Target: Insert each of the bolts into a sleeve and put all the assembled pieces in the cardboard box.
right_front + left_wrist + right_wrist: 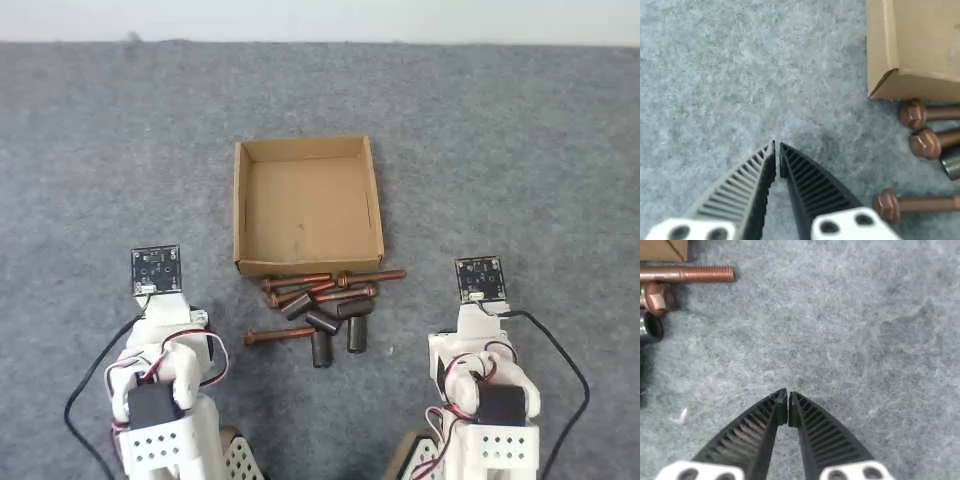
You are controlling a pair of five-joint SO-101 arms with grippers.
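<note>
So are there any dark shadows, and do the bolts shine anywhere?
High view: soft, even light, with only faint shadows by the cardboard box and the dark sleeves. Left wrist view: the bolt heads catch small glints, and a soft shadow sits under the box corner. Right wrist view: the threaded bolt gleams along its shaft, and the carpet is evenly lit.

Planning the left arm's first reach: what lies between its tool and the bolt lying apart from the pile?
Only bare grey carpet lies between the left tool and that bolt, as the left wrist view shows.
</note>
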